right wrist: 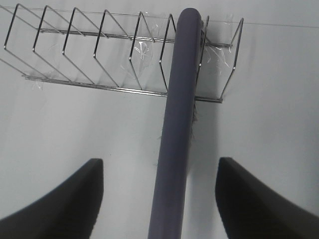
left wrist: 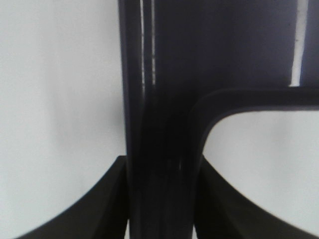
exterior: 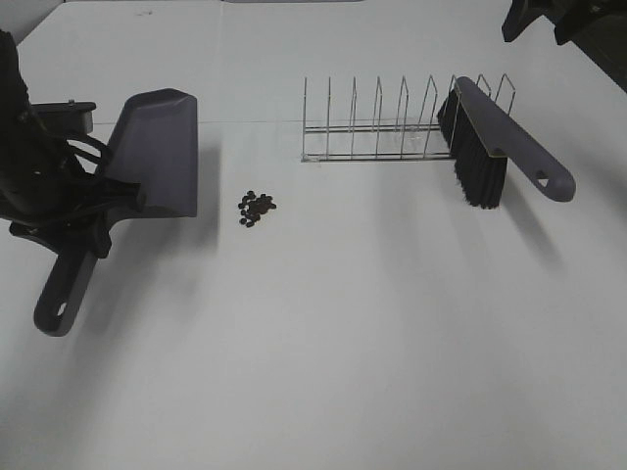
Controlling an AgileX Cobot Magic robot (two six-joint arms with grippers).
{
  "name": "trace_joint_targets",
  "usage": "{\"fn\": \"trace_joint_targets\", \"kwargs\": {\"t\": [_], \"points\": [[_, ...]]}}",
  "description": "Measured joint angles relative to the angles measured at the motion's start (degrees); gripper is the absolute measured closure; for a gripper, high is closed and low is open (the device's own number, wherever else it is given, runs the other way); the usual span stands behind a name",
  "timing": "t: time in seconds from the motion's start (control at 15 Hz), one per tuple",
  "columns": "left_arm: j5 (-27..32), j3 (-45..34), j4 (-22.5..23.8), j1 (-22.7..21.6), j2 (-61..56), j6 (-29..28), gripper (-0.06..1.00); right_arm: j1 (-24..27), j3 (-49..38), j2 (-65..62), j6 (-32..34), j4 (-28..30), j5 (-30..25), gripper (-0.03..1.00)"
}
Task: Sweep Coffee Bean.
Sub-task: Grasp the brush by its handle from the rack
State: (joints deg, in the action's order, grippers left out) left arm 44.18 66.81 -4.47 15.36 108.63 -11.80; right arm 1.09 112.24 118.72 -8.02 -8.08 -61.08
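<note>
The coffee beans (exterior: 256,207) lie in a small dark cluster on the white table. A grey dustpan (exterior: 157,152) is just left of them. My left gripper (exterior: 76,211) is shut on the dustpan's handle (left wrist: 159,149), with a finger (left wrist: 99,204) on either side of it. The grey brush (exterior: 509,137) leans in the right end of the wire rack (exterior: 377,122), black bristles (exterior: 477,166) down. My right gripper (right wrist: 159,160) is open above the brush's back (right wrist: 179,114) and is not touching it. In the high view the right gripper (exterior: 549,20) shows only at the top right corner.
The wire rack (right wrist: 99,55) is taped to the table behind the beans. The dustpan's handle end (exterior: 61,299) points toward the table's front left. White table (exterior: 343,343) spreads in front of the beans and the rack.
</note>
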Motion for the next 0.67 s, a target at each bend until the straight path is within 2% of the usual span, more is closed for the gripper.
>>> {"fn": "trace_joint_targets", "kwargs": {"t": [0.33,0.67], "points": [[-0.1,0.0,-0.4,0.0,0.0,0.0,0.62,-2.5,9.4,9.4,1.3,5.5,-0.5,0.43],[-0.2,0.0,-0.5,0.0,0.0,0.0,0.62,-2.6,14.3,17.5,3.0,5.9,-0.9,0.43]]}}
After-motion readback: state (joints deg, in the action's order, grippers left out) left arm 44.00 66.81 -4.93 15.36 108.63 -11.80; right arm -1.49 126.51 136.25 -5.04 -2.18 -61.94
